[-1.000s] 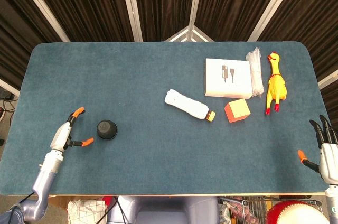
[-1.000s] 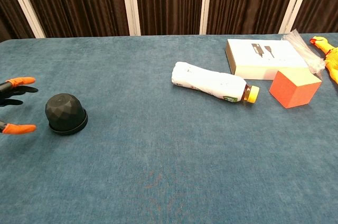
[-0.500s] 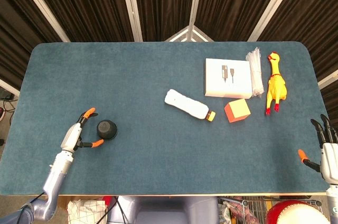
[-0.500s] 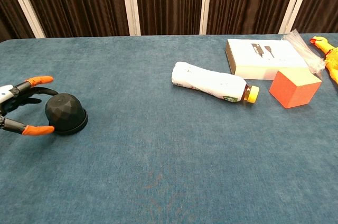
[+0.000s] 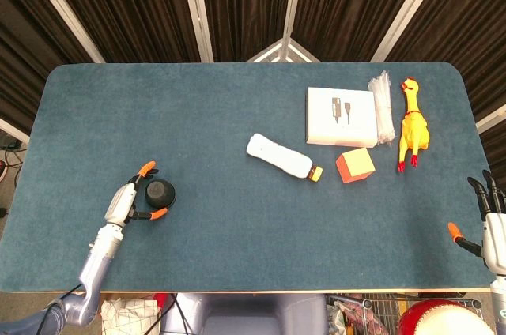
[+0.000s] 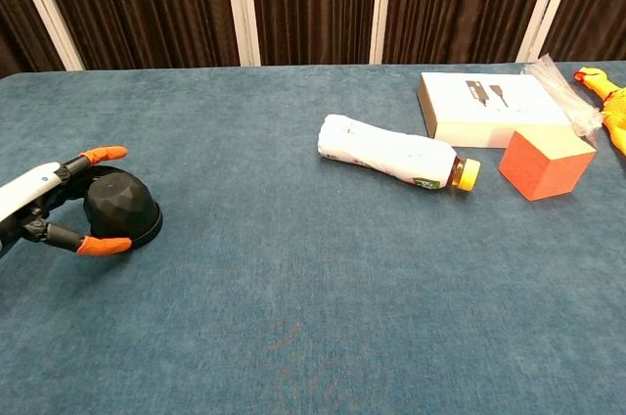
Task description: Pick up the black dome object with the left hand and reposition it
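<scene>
Lying well apart from dome point(image 6: 121, 210): bottle point(image 6: 391, 156), cube point(image 6: 545, 162).

Left hand bracketing the black dome object on a blue felt table.

The left hand point(image 5: 126, 207), pale with orange fingertips, has its fingers spread around the small black dome object point(image 5: 160, 191), one tip above it and one below; whether they touch it cannot be told. The blue felt-covered table point(image 5: 198, 122) also carries, well to the right, a white plastic bottle with an orange cap point(image 5: 282, 157) lying on its side, an orange cube point(image 5: 355, 165), a flat white box point(image 5: 341, 116), a clear plastic bag point(image 5: 383, 106) and a yellow rubber chicken point(image 5: 413, 125). The right hand point(image 5: 489, 224) sits at the far right edge, fingers apart.
</scene>
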`<move>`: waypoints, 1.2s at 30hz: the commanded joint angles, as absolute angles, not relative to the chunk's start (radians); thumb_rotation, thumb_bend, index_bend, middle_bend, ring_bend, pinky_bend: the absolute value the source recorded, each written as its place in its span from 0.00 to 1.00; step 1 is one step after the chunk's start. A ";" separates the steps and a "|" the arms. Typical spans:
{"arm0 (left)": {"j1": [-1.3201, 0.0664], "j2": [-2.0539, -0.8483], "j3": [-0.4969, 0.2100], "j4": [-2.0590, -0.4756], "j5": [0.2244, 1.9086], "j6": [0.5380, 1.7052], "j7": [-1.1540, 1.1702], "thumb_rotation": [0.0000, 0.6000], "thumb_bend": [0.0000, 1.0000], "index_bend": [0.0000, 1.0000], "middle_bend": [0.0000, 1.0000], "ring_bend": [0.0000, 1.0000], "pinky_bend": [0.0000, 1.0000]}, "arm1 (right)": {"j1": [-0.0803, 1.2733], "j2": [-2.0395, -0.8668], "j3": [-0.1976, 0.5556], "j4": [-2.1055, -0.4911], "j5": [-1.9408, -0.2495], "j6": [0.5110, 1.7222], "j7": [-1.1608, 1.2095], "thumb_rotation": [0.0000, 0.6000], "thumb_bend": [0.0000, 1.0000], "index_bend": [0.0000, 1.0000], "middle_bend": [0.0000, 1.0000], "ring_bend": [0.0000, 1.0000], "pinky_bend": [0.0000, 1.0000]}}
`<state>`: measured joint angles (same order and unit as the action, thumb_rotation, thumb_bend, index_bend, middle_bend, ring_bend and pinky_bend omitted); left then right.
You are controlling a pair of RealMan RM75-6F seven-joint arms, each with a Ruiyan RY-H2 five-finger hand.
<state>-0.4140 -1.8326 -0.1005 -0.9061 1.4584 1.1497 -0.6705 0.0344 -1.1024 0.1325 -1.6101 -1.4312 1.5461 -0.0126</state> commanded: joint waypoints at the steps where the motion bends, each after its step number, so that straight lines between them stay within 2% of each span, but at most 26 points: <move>1: -0.416 -1.837 -0.106 -0.909 1.453 1.153 -0.662 1.00 0.08 0.08 0.16 0.23 0.16 | 0.034 -1.102 0.133 -1.611 -1.431 1.546 -0.010 1.00 0.26 0.15 0.01 0.16 0.15; 12: -0.436 -1.849 -0.115 -0.924 1.437 1.128 -0.621 1.00 0.13 0.08 0.16 0.26 0.17 | 0.037 -1.099 0.134 -1.618 -1.426 1.540 -0.008 1.00 0.26 0.15 0.01 0.16 0.15; 19: -0.444 -1.859 -0.115 -0.932 1.439 1.132 -0.599 1.00 0.22 0.08 0.16 0.32 0.20 | 0.037 -1.098 0.134 -1.618 -1.426 1.540 -0.008 1.00 0.26 0.15 0.01 0.17 0.15; 24: -0.441 -1.860 -0.110 -0.930 1.434 1.130 -0.577 1.00 0.22 0.08 0.16 0.32 0.20 | 0.037 -1.098 0.134 -1.618 -1.426 1.540 -0.008 1.00 0.26 0.15 0.01 0.17 0.15; 30: -0.436 -1.840 -0.104 -0.935 1.422 1.109 -0.577 1.00 0.19 0.08 0.13 0.20 0.16 | 0.037 -1.098 0.134 -1.618 -1.426 1.540 -0.008 1.00 0.26 0.15 0.01 0.17 0.15; 33: -0.437 -1.826 -0.102 -0.937 1.418 1.095 -0.581 1.00 0.17 0.08 0.13 0.20 0.16 | 0.037 -1.098 0.134 -1.618 -1.426 1.540 -0.008 1.00 0.26 0.15 0.01 0.17 0.15; 36: -0.437 -1.816 -0.102 -0.941 1.416 1.090 -0.587 1.00 0.17 0.08 0.13 0.29 0.21 | 0.037 -1.098 0.134 -1.618 -1.426 1.540 -0.008 1.00 0.26 0.15 0.01 0.17 0.15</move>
